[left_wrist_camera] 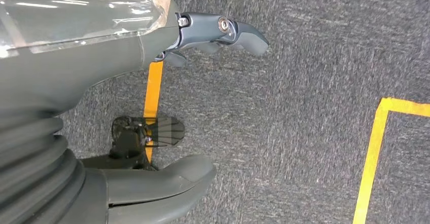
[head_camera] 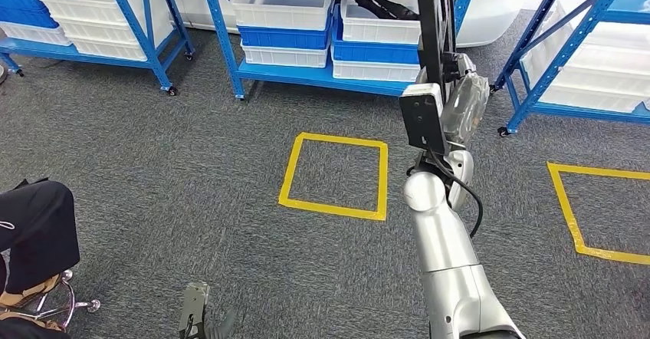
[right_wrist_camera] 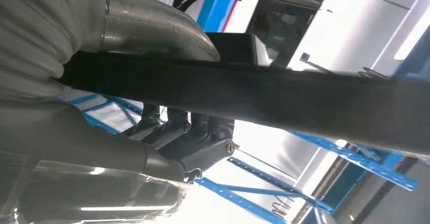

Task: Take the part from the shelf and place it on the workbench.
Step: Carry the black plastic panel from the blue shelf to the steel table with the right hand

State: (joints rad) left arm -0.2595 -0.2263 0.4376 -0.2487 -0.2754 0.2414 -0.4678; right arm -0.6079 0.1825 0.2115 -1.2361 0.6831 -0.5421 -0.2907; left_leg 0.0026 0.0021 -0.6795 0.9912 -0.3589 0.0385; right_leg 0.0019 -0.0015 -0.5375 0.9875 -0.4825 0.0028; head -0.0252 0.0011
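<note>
Gripping one long black part (head_camera: 435,24), right hand (head_camera: 460,101) fingers (right_wrist_camera: 192,143) curled; left hand (left_wrist_camera: 152,46) spread

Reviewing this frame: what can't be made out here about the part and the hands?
- Long black part: head view, upper end cut off by the top edge.
- Right hand: right wrist view, fingers largely hidden behind the part.
- Left hand: holds nothing; fingers partly hidden by one another.

My right hand (head_camera: 460,105) holds a long black part (head_camera: 433,17) upright; blue shelves (head_camera: 306,74) with white bins (head_camera: 282,3) stand beyond my fingers, a yellow floor square (head_camera: 335,174) beside them.
</note>
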